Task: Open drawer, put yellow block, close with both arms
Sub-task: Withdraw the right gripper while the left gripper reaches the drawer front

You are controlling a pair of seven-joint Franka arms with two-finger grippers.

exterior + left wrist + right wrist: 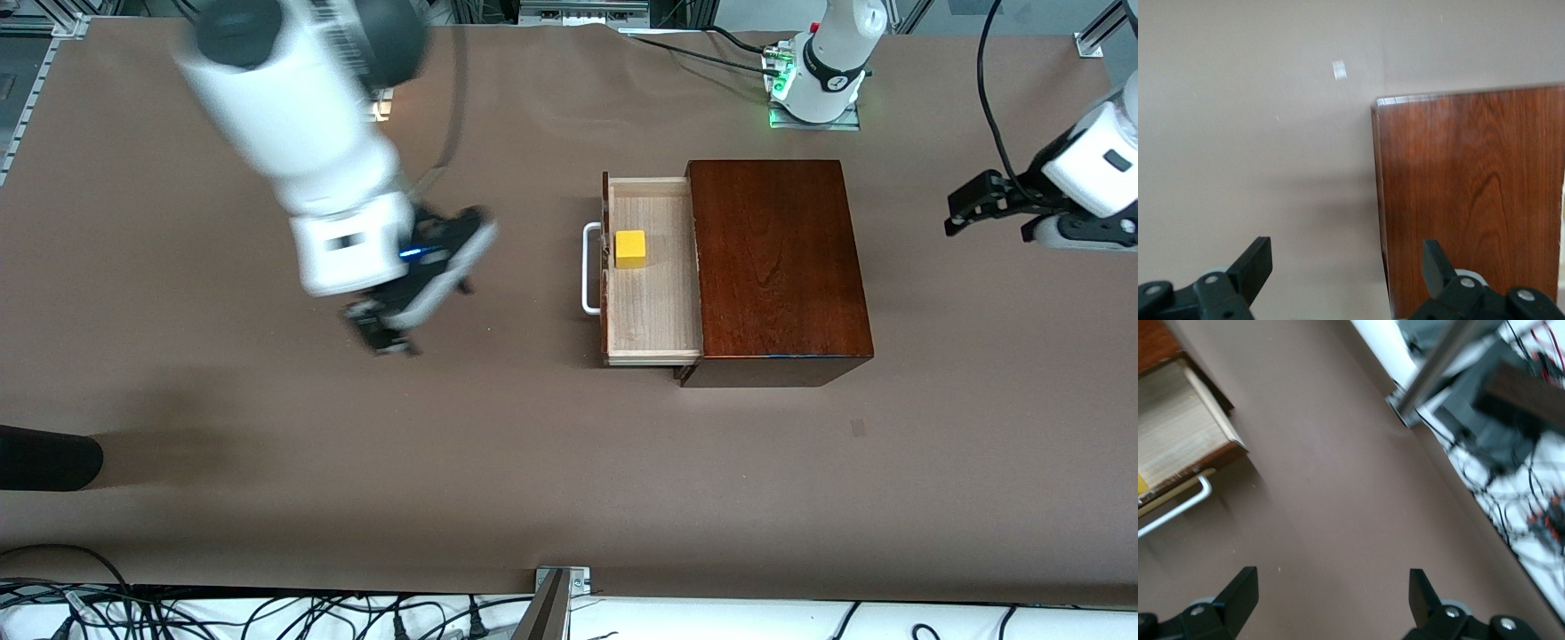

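**Drawer pulled out with the block inside, both arms clear of it**

The brown surface [533, 462] carries a glossy mahogany box [778, 267] toward the left arm's end. The drawer [649, 276] stands slid out of the box toward the right arm's end, its pale wooden tray open to view and its white bar handle [589, 268] on the dark front.

The right arm [293, 124] reaches down from its base over bare surface, well apart from the drawer's handle. Its right end effector [384, 333] hangs empty, fingers [1238, 593] spread wide, with only brown surface between them in the right wrist view.

The left arm [1098, 164] moves beside the box at its own end of the surface. Its left end effector [960, 213] also stands wide and empty, fingers [1255, 263] apart; the left wrist view shows the box top just under one of them.

The yellow block [630, 249] sits inside the drawer, on the tray floor close to the drawer front, near the handle.
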